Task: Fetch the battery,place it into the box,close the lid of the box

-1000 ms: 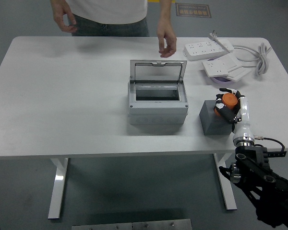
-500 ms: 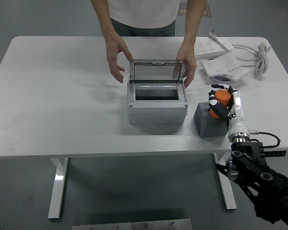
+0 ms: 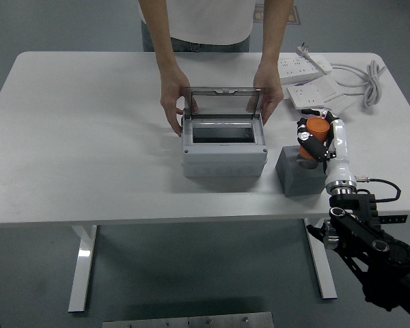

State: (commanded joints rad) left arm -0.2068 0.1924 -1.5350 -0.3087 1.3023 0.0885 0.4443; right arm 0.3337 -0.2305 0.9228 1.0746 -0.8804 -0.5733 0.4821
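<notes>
Gripping the orange battery (image 3: 316,131) right of the box (image 3: 223,143), our right hand (image 3: 319,140) risks bumping the person's hand (image 3: 268,96) steadying the lid (image 3: 222,100).

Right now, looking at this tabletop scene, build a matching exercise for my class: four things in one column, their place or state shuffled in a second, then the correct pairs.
Things:
1. orange battery
2. box lid
3. grey block
4. power strips

Place or state:
A. lying at the table's far right, cables attached
B. grasped in the right hand
C. raised open, a person's hands on both its sides
D. standing right of the box, under the robot's hand

Pairs: 1-B, 2-C, 3-D, 4-A
</notes>
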